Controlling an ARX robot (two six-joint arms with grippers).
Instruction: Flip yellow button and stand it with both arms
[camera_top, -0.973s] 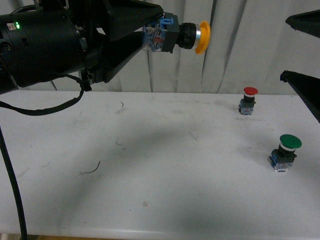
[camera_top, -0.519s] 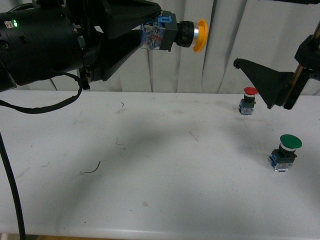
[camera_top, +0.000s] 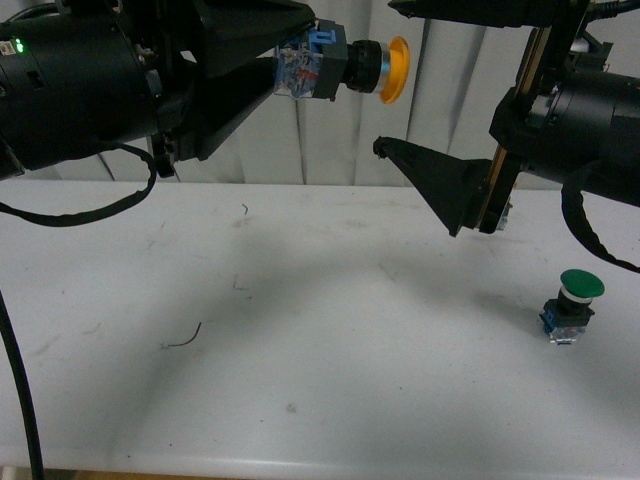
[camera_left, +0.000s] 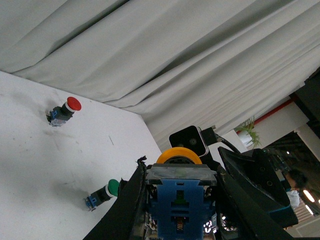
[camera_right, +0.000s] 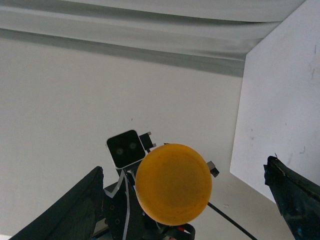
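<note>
the left tool (camera_top: 303, 68) is gripping the yellow button (camera_top: 350, 68) by its base above the bench (camera_top: 300, 330); the right tool (camera_top: 384, 75) is gaping open, facing its cap.

Three push-button switches are in view: one yellow button (camera_top: 345, 68), one red-capped switch (camera_left: 64, 110) and one green-capped switch (camera_top: 572, 305). There are two black arms, the left arm (camera_top: 70, 90) and the right arm (camera_top: 600, 120). Each carries one gripper, the left gripper (camera_top: 300, 68) and the right gripper (camera_top: 385, 75). There is one white table (camera_top: 300, 400), and one pale curtain (camera_top: 330, 140) behind its far edge.

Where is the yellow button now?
Front view, upper centre: the yellow button is held high above the table in the left tool, cap facing the open right tool.
</note>
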